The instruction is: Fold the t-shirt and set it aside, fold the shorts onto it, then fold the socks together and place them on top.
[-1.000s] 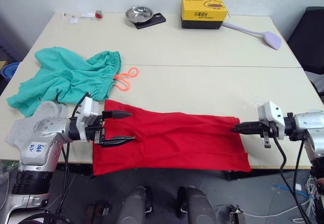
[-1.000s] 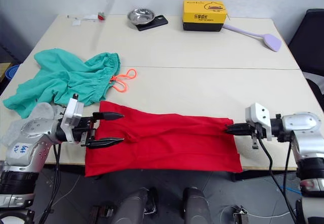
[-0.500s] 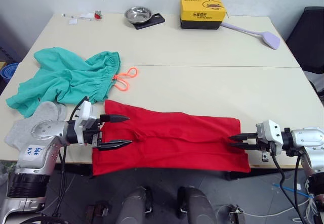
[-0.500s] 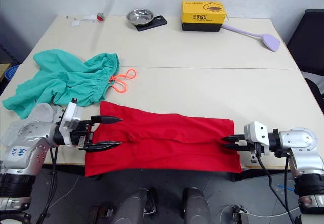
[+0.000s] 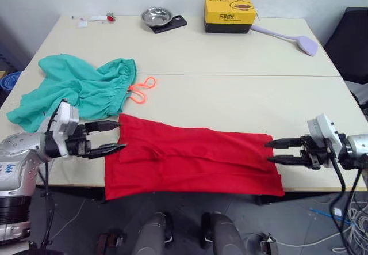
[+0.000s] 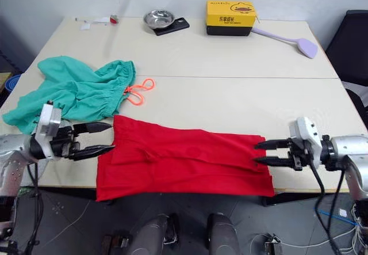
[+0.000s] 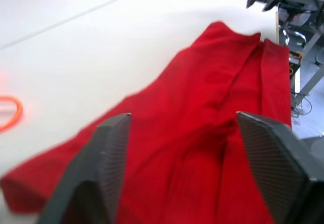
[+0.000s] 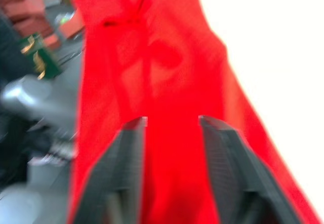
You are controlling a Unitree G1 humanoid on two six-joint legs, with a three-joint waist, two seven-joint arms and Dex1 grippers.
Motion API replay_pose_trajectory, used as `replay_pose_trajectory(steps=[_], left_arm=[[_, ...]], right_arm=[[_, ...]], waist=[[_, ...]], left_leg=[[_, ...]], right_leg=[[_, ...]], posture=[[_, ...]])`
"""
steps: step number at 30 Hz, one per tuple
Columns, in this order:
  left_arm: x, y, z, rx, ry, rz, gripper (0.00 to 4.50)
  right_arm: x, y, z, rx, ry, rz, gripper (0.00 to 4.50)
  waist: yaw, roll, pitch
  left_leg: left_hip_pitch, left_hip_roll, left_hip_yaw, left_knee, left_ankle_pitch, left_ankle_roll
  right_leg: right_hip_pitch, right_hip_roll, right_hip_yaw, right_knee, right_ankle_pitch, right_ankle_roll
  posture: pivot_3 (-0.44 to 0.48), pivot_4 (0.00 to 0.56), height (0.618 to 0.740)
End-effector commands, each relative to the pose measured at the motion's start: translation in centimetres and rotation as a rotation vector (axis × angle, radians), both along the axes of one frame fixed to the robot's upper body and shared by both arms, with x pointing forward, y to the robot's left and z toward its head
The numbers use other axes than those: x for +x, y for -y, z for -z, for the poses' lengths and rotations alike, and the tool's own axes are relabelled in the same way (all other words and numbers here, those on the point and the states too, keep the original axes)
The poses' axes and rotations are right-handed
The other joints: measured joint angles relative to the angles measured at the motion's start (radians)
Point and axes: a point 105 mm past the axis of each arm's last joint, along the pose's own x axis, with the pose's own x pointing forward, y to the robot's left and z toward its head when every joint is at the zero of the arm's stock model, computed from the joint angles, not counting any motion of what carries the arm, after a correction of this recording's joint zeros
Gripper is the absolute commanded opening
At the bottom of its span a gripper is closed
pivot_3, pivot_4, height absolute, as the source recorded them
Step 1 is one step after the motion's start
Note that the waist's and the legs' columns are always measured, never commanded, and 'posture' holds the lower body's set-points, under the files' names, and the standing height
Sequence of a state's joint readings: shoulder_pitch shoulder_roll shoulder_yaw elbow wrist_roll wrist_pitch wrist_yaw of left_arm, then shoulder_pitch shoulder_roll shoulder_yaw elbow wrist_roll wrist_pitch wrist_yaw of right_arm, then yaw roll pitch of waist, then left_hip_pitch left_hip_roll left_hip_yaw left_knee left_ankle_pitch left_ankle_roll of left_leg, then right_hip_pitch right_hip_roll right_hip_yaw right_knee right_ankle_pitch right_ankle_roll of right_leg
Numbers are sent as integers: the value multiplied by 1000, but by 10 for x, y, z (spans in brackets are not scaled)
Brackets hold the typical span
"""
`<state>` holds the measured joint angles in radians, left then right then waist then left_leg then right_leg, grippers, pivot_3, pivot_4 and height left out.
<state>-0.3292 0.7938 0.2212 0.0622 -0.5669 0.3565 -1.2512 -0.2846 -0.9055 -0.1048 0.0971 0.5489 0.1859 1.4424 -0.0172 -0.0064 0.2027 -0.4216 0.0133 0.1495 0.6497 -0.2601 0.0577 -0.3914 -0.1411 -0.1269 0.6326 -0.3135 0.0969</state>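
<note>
The red t-shirt lies folded into a long band along the table's front edge, its near side hanging over. My left gripper is open, its tips at the shirt's left end, nothing between them. At the shirt's right end my right gripper is also open, tips over the cloth edge. The left wrist view shows the red t-shirt beyond my spread fingers. The teal shorts lie bunched at the left, orange drawstring trailing out. The socks are hidden.
On the table at the far side stand a yellow box, a steel bowl on a black slab, and a lilac long-handled tool. Small items sit at the far left corner. A black chair is at right.
My left gripper has drawn back leftward from over the shirt to its left edge. My right gripper, shut a second ago, has opened and shifted slightly right.
</note>
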Motion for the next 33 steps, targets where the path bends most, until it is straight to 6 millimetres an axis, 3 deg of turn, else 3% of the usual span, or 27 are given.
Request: replay_pose_trajectory(steps=[1, 2, 8, 11, 15, 20, 24, 30, 33], left_arm=[[16, 19, 0, 15, 49, 9, 2336], [18, 26, 3, 20, 42, 28, 2050], [21, 61, 26, 118, 45, 140, 98], [26, 75, 42, 170, 68, 164, 39], [27, 80, 54, 202, 46, 190, 39], [-4, 71, 58, 241, -13, 361, 39], [-26, 51, 63, 344, -78, 399, 39], [-48, 36, 56, 334, -174, 368, 39], [-49, 32, 25, 128, -156, 298, 39]], right_arm=[[11, -11, 10, -33, 86, 1, 298], [15, -16, 14, -36, 102, 1, 37], [27, -34, 35, -42, 143, 20, 0], [28, -36, 45, -54, 152, 24, 0], [30, -38, 49, -53, 156, 40, 0], [31, -38, 56, -53, 138, 57, 0], [31, -37, 61, -60, 129, 64, 0], [31, -35, 63, -64, 125, 71, 0], [31, -34, 62, -52, 127, 76, 0]], waist=[[7, 0, 0], [10, 0, 0], [13, 0, 0], [13, 0, 0], [12, 0, 0], [1, 0, 0], [-10, 0, 0], [-12, 0, 0], [-10, 0, 0]], left_leg=[[0, 0, 0, 0, 0, 0], [0, -1, 1, 0, 0, 0], [-1, 0, 4, 2, 3, 6], [-1, 1, 4, 3, 4, 6], [0, 1, 4, 3, 4, 6], [0, 2, 4, 3, 4, 6], [0, 2, 4, 2, 4, 6], [1, 2, 3, 1, 3, 5], [1, 2, 2, 1, 3, 4]], right_leg=[[0, 0, 0, 0, 0, 0], [0, 1, 0, 0, 0, 0], [-1, 4, 1, 4, 0, 0], [-1, 4, 2, 3, 0, 0], [-1, 4, 2, 3, 0, 0], [-1, 5, 3, 4, 0, 0], [-1, 5, 3, 3, 0, 0], [-1, 3, 3, 3, 0, 0], [-1, 3, 3, 3, 0, 0]], posture=[[0, 150, 740], [0, 150, 740], [0, 150, 740], [0, 150, 740], [0, 150, 740], [0, 150, 740], [0, 150, 740], [0, 150, 740], [0, 150, 740]])
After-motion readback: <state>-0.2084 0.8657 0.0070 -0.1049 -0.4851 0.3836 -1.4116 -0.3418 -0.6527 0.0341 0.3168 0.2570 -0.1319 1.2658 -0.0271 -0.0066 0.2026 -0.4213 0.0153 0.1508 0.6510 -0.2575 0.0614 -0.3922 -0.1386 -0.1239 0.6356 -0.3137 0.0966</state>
